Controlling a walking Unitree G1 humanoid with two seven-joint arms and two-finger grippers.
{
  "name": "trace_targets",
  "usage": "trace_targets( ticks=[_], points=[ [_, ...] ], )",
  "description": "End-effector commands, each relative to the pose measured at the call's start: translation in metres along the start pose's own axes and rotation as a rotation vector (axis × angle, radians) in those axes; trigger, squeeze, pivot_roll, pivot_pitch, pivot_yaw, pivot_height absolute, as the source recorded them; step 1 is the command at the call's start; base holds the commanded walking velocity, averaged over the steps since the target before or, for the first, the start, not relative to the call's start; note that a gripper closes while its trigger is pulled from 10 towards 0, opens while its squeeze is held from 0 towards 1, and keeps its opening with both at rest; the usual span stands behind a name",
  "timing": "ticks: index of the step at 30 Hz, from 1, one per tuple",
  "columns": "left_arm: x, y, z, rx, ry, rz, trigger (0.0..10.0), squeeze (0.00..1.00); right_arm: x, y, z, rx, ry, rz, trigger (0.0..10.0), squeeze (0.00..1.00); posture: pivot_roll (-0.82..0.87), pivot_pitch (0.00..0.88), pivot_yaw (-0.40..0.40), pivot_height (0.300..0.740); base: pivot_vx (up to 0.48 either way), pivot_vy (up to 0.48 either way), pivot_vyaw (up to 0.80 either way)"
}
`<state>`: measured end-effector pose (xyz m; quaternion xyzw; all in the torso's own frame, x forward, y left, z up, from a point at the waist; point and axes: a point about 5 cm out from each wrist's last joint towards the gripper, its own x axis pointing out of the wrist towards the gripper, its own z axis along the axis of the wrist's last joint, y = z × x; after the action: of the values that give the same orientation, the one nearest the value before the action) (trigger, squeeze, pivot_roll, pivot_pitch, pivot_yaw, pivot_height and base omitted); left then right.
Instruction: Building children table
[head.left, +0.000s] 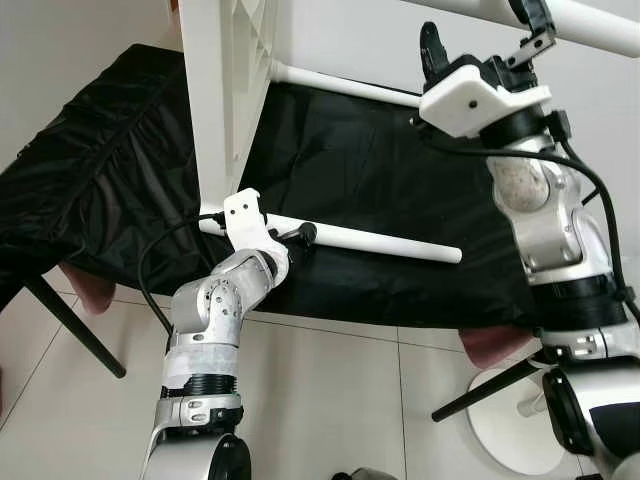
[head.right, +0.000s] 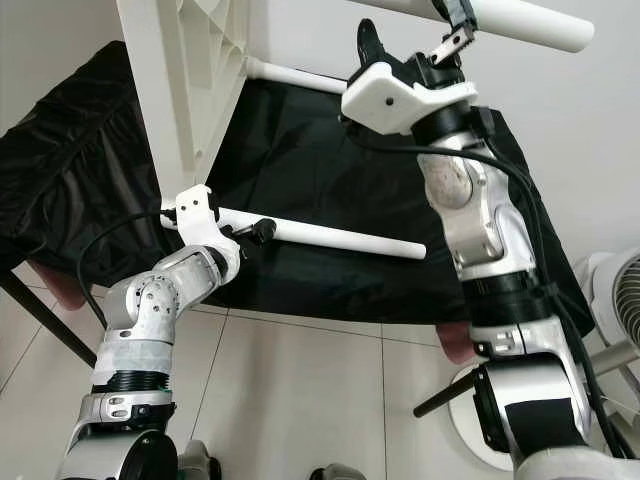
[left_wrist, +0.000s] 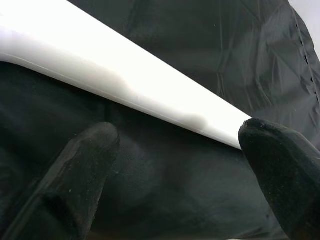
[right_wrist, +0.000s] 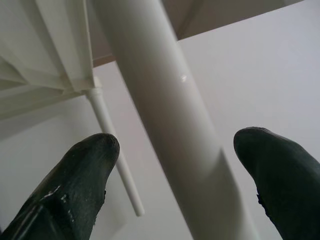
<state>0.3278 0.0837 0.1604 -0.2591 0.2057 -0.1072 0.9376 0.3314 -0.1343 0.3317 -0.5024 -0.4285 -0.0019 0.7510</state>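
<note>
White children's table (head.left: 225, 90) stood tipped on its side over a black cloth (head.left: 380, 180), ribbed underside facing right, legs sticking out sideways. Left end effector (head.left: 300, 236) sat at the base of the lower leg (head.left: 390, 243), close to the tabletop; left wrist view showed its fingers (left_wrist: 75, 175) spread apart with that leg crossing between them, not clamped. Right end effector (head.left: 485, 45) was raised to the upper leg (head.right: 510, 18); right wrist view showed fingers (right_wrist: 75, 180) released either side of the thick leg, no contact seen.

Risk, as a judgement: table balanced on edge with nothing gripping it, so a push from either arm could topple it or twist a leg loose at its socket; cloth could let it slide.

Head views gave the overall layout and both arms. Wrist views gave the finger gaps; right wrist view also showed a thinner far leg (right_wrist: 112, 145) joining the underside.
</note>
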Motion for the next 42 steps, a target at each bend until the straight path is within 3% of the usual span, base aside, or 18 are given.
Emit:
trace_targets(
  ticks=[1,7,10,16,17,18,19,22,28,30,33,35,42],
  points=[
    [0.000,-0.006,-0.003,0.003,0.011,-0.017,10.0,0.00,0.005,-0.003,-0.001,-0.022,-0.001,0.014,10.0,0.00,0.05,0.032,-0.093,0.740,0.000,0.000,0.00],
    [-0.001,-0.006,-0.003,0.002,0.013,-0.017,10.0,0.00,0.025,-0.012,-0.003,-0.096,0.014,0.059,10.0,0.00,0.05,0.036,-0.093,0.740,0.000,0.000,0.00],
    [-0.001,-0.006,-0.003,0.002,0.013,-0.017,10.0,0.00,0.028,-0.013,-0.004,-0.105,0.021,0.064,10.0,0.00,0.05,0.037,-0.093,0.740,0.000,0.000,0.00],
    [-0.001,-0.008,-0.003,0.004,0.014,-0.023,10.0,0.00,0.039,-0.019,-0.013,-0.209,0.087,0.148,10.0,0.00,0.05,0.038,-0.092,0.740,0.000,0.000,0.00],
    [-0.001,-0.008,-0.003,0.003,0.015,-0.024,10.0,0.00,0.040,-0.020,-0.015,-0.226,0.103,0.164,3.5,0.00,0.05,0.039,-0.092,0.740,0.000,0.000,0.00],
    [-0.001,-0.008,-0.003,0.003,0.015,-0.024,10.0,0.00,0.040,-0.020,-0.015,-0.226,0.103,0.164,3.5,0.00,0.05,0.039,-0.092,0.740,0.000,0.000,0.00],
    [-0.001,-0.009,-0.003,0.003,0.014,-0.025,10.0,0.00,0.041,-0.020,-0.017,-0.237,0.123,0.180,0.0,0.00,0.05,0.039,-0.093,0.740,0.000,0.000,0.00],
    [-0.002,-0.009,-0.003,0.001,0.013,-0.026,10.0,0.00,0.041,-0.020,-0.020,-0.246,0.153,0.196,0.0,0.00,0.05,0.040,-0.094,0.740,0.000,0.000,0.00],
    [-0.002,-0.011,-0.004,-0.015,0.017,-0.032,10.0,0.00,0.040,-0.021,-0.025,-0.161,0.231,0.158,0.0,0.00,0.05,0.043,-0.098,0.740,0.000,0.000,0.00],
    [0.000,-0.014,-0.004,-0.026,0.017,-0.035,10.0,0.00,0.038,-0.026,-0.028,-0.032,0.302,0.074,0.0,0.00,0.04,0.044,-0.100,0.740,0.000,0.000,0.00],
    [0.001,-0.015,-0.004,-0.032,0.017,-0.036,10.0,0.00,0.037,-0.028,-0.030,0.029,0.336,0.036,0.0,0.00,0.04,0.044,-0.100,0.740,0.000,0.000,0.00],
    [0.005,-0.027,-0.005,-0.071,0.037,-0.074,10.0,0.00,0.032,-0.036,-0.032,0.149,0.399,-0.071,0.0,0.00,0.03,0.049,-0.093,0.740,0.000,0.000,0.00],
    [0.010,-0.042,-0.008,-0.119,0.069,-0.120,10.0,0.00,0.027,-0.042,-0.028,0.263,0.443,-0.163,0.0,0.00,0.02,0.056,-0.081,0.740,0.000,0.000,0.00]
  ],
)
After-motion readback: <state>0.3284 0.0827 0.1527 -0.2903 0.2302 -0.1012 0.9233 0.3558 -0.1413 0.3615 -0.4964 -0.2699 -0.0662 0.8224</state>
